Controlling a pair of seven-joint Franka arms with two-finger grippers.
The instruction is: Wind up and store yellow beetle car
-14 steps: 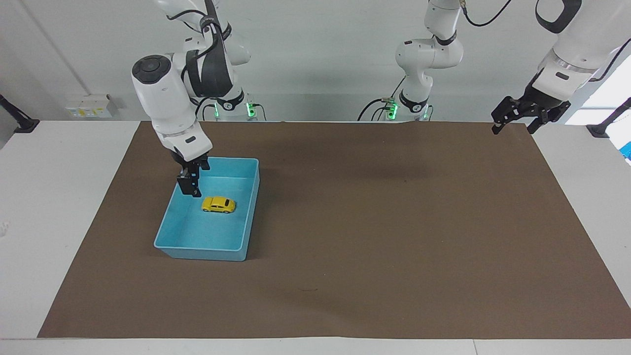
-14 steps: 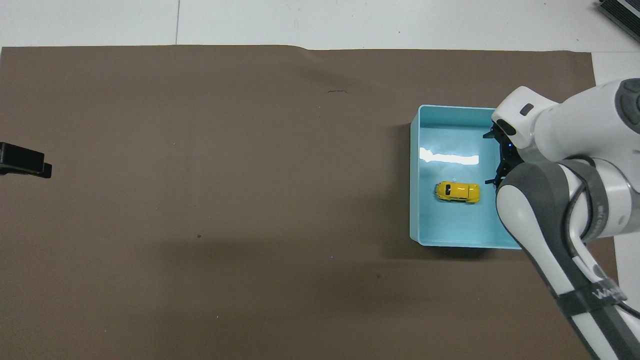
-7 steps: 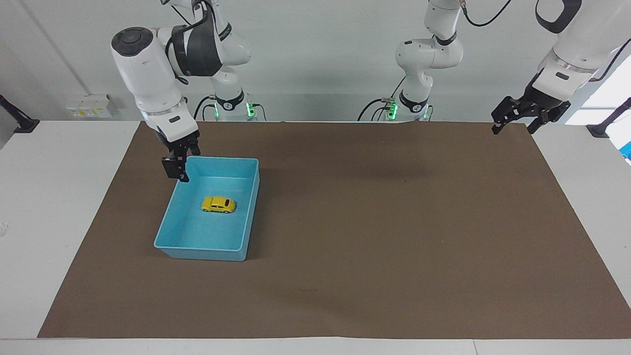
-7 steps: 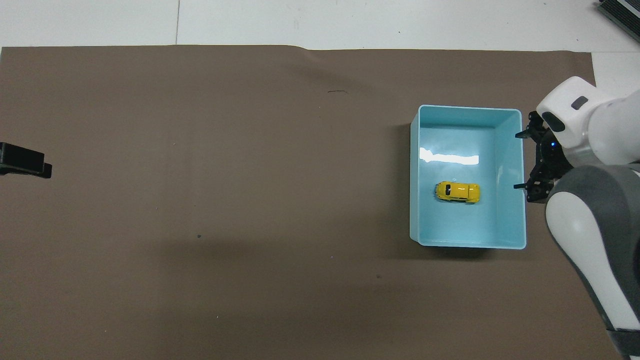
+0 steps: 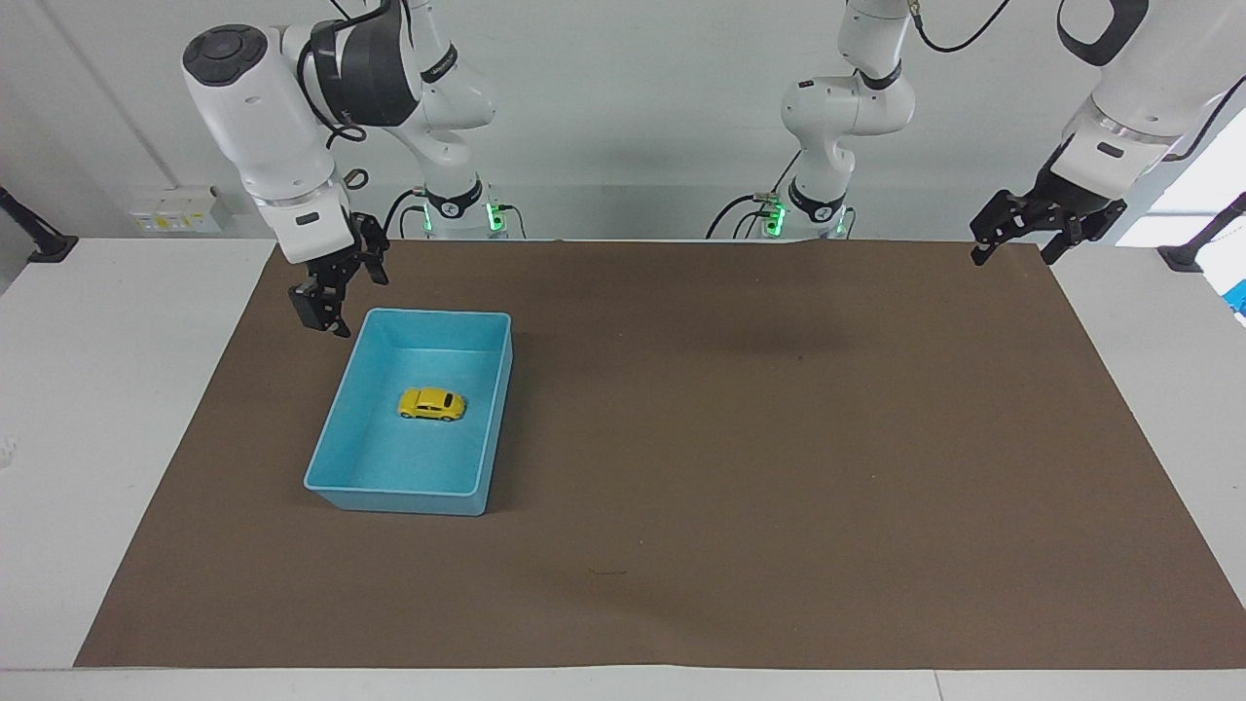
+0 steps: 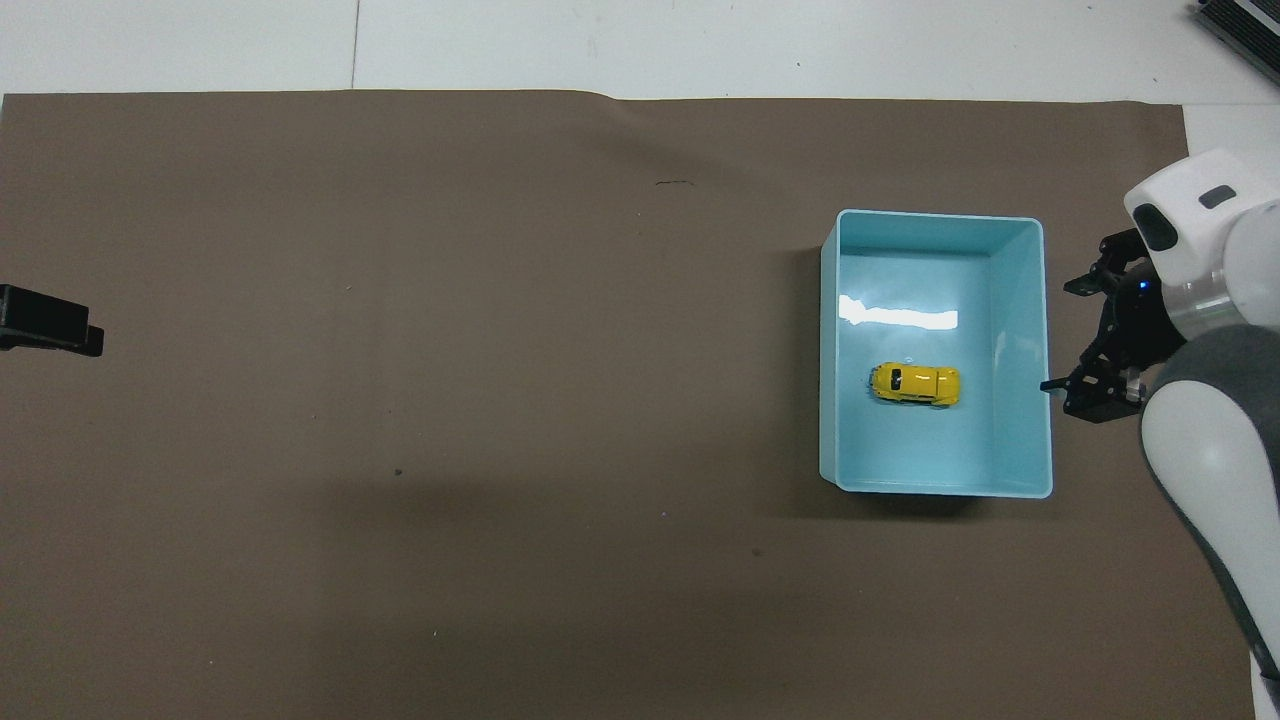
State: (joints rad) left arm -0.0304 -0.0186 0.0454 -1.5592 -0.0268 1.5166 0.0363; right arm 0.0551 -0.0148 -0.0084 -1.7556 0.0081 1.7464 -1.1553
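Note:
The yellow beetle car (image 5: pixel 431 404) lies on its wheels on the floor of the light blue bin (image 5: pixel 399 500), untouched; it also shows in the overhead view (image 6: pixel 915 385) inside the bin (image 6: pixel 829 350). My right gripper (image 5: pixel 343 295) is open and empty, raised over the brown mat just outside the bin's rim, toward the right arm's end of the table; it shows in the overhead view (image 6: pixel 1078 337) too. My left gripper (image 5: pixel 1014 253) is open and empty and waits over the mat's corner at the left arm's end, with only its tip (image 6: pixel 50 330) in the overhead view.
A brown mat (image 5: pixel 740 467) covers most of the white table (image 5: pixel 117 389). The bin stands on it toward the right arm's end. A small dark mark (image 6: pixel 675 183) lies on the mat farther from the robots.
My right gripper has risen out of the bin and drawn back past its rim toward the right arm's end. The car and the left arm have not moved.

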